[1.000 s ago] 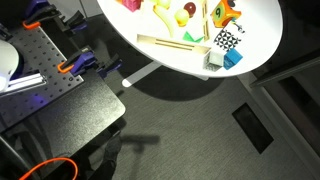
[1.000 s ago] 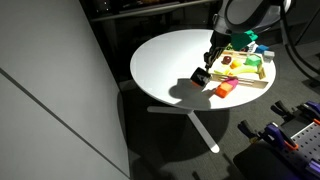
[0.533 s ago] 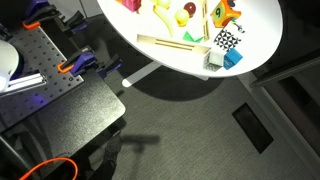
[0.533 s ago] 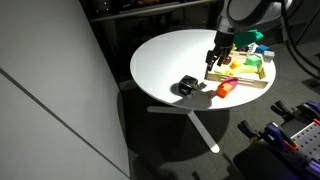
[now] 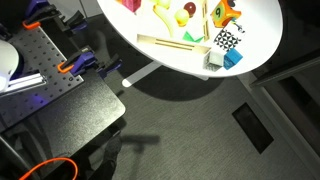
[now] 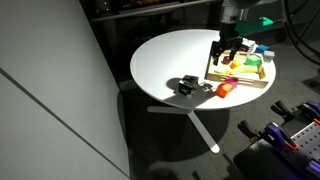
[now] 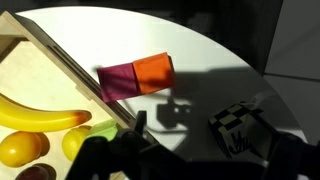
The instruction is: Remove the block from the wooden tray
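Note:
The block [image 6: 187,87], a dark chequered cube, lies by itself on the white round table [image 6: 165,60], well outside the wooden tray [image 6: 262,82]. In the wrist view the block [image 7: 238,125] rests on the table to the right of the wooden tray [image 7: 60,62]. My gripper [image 6: 226,50] hangs open above the tray's edge nearest the block, holding nothing. In the wrist view the gripper [image 7: 200,155] shows as dark fingers spread wide at the bottom edge. The block and gripper are out of view in the exterior view of the table's far rim.
An orange and purple block [image 7: 135,77] lies on the table against the tray's rim, also seen as the orange block [image 6: 224,89]. A banana [image 7: 40,118] and other toy fruit fill the tray. A paler chequered cube [image 5: 227,40] and a blue cube [image 5: 233,58] sit by the table edge.
The gripper let go of the block on the table, opened wide, then rose and moved back over the tray edge. The block stays where it was set down.

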`<action>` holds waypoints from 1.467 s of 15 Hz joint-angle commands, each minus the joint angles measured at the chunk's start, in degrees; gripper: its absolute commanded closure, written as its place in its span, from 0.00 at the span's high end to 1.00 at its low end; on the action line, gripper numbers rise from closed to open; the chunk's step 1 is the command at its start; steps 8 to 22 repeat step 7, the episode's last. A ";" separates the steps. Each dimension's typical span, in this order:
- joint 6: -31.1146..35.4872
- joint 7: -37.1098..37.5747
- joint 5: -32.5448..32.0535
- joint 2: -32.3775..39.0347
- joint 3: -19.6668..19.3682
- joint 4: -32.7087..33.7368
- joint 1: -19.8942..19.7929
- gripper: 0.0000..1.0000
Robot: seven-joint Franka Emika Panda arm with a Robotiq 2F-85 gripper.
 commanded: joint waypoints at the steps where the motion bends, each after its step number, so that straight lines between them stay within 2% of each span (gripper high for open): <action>1: -5.28 4.25 -2.28 -1.32 -0.50 1.84 0.30 1.00; 2: -5.81 4.76 -2.48 -1.54 -0.50 1.97 0.28 1.00; 3: -3.37 2.37 -1.10 -0.54 -0.17 1.07 0.04 1.00; 22: -3.97 3.06 -1.25 -0.79 -0.21 1.33 0.05 1.00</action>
